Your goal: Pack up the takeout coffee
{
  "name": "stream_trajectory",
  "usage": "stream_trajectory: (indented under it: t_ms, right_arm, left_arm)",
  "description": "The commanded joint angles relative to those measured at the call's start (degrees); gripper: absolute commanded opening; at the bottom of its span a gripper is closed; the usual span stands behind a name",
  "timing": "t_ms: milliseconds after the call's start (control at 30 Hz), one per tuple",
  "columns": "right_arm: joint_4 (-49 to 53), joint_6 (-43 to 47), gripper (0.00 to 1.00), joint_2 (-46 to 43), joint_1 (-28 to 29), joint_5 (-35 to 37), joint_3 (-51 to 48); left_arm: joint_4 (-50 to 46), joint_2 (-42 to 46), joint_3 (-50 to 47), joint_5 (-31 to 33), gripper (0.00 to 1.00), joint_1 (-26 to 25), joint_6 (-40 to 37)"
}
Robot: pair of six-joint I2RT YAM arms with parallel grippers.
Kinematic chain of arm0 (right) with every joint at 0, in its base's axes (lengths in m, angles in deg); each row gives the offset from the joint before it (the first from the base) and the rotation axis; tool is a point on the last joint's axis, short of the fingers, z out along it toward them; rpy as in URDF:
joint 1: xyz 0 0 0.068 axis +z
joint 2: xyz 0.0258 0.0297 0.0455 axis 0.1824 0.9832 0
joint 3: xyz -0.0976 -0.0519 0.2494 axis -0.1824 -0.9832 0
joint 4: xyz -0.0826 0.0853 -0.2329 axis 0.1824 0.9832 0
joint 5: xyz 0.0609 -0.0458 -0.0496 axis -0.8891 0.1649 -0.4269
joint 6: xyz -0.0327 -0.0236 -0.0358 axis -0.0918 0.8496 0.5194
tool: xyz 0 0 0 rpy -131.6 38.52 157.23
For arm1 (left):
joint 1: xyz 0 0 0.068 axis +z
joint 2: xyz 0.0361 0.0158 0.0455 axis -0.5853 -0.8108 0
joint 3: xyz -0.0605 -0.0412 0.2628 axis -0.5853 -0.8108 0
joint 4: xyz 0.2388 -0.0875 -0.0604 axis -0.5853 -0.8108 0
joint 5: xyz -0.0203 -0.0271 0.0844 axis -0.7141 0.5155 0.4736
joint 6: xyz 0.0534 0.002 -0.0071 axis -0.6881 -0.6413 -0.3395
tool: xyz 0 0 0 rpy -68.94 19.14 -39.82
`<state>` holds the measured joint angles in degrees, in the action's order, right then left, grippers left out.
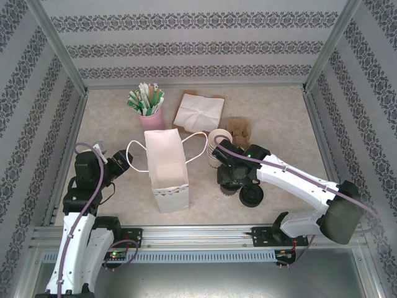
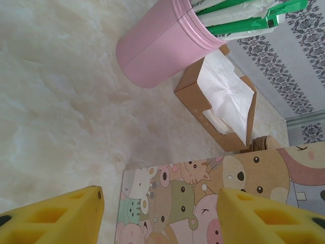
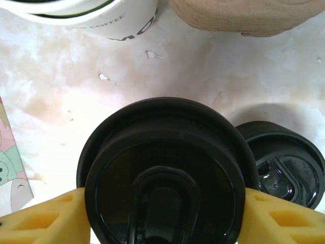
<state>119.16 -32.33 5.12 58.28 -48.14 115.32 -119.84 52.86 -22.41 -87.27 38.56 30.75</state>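
Note:
The takeout coffee [image 3: 162,173] stands on the table right of the paper bag [image 1: 166,167], and its round black lid shows from above. My right gripper [image 3: 162,216] straddles it, one yellow finger at each side of the lid. The lid hides whether the fingers press the cup. From above, the right gripper [image 1: 232,177] covers most of the coffee [image 1: 229,188]. My left gripper [image 2: 160,213] is open with nothing between its fingers, and it hovers by the bag's cartoon-printed side [image 2: 203,203]. In the top view the left gripper [image 1: 118,166] sits left of the bag.
A loose black lid [image 1: 251,196] [image 3: 287,162] lies just right of the coffee. Behind it are a stack of lidless cups [image 1: 217,146] [image 3: 101,20] and a brown cup carrier [image 1: 239,130]. Farther back stand a pink cup of sachets [image 1: 149,118] [image 2: 157,51] and a napkin box [image 1: 198,110] [image 2: 223,101].

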Motion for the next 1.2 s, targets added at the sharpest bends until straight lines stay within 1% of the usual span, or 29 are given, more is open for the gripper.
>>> stream_trajectory:
  t_ms: [0, 200, 433, 600, 933, 1167]
  right_arm:
    - [2.5, -0.3, 0.59, 3.0, -0.3, -0.4, -4.4]
    - [0.5, -1.3, 0.65, -0.3, -1.8, -2.0, -2.2]
    - [0.7, -0.9, 0.71, -1.0, -2.3, -2.9, 0.1]
    - [2.0, -0.4, 0.73, -1.9, -2.3, -1.8, 2.0]
    - [1.1, 0.1, 0.79, -3.2, -2.3, -2.6, 3.3]
    - [3.7, 0.9, 0.79, -1.7, -2.4, -1.3, 4.0]
  left_arm:
    - [0.9, 0.0, 0.6, -1.0, 0.61, 0.5, 0.3]
    - [0.8, 0.1, 0.6, -1.3, 0.61, 0.5, 0.3]
    - [0.8, 0.0, 0.9, -1.5, 0.61, 0.5, 0.0]
    - [0.8, -0.2, 0.9, -1.6, 0.61, 0.5, 0.2]
    - [0.8, -0.5, 0.9, -1.8, 0.61, 0.5, 0.2]
    - [0.9, -0.7, 1.0, -1.7, 0.61, 0.5, 0.0]
